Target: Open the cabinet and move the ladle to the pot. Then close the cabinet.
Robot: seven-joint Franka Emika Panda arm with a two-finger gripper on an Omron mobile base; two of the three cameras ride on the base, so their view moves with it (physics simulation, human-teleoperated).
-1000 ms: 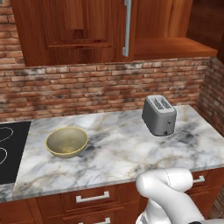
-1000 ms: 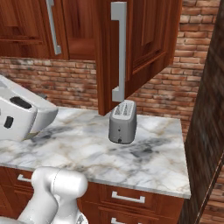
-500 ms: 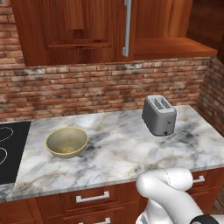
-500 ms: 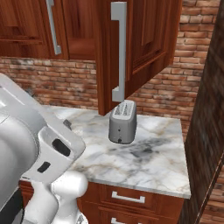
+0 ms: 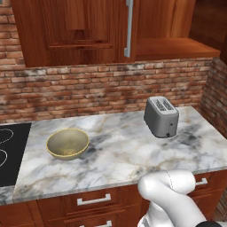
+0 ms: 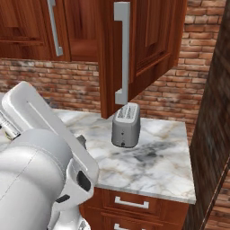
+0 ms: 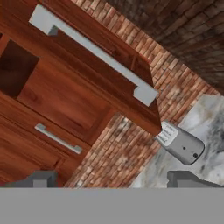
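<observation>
A: Where is the cabinet point(image 6: 148, 40) right now?

B: On the brick wall point(image 5: 111, 93) above the marble surface point(image 5: 115, 155). Its right-hand door point(image 6: 134, 49) is swung out toward the room, seen at an angle in the right base view, with its long silver handle point(image 6: 122, 54) facing us. The door beside it, with its own bar handle point(image 6: 55, 28), is flat against the frame.

A: And from the left side?

B: There you see into the opened part: a bare wooden shelf point(image 5: 173, 46) behind the door's edge.

A: What about the fingers point(image 7: 113, 178)?

B: Released, spread wide, grasping nothing. In the hand view the two tips rise at the bottom, well apart from each other, with the open door's handle and the toaster point(image 7: 180, 143) ahead of them, none of it touched.

A: What else sits on the surface?

B: A grey toaster toward the right end, just under the open door, and a yellowish bowl point(image 5: 68, 144) toward the left, well apart from it. A black cooktop point(image 5: 11, 153) lies at the far left edge. Drawers point(image 5: 93, 200) with short handles run below.
</observation>
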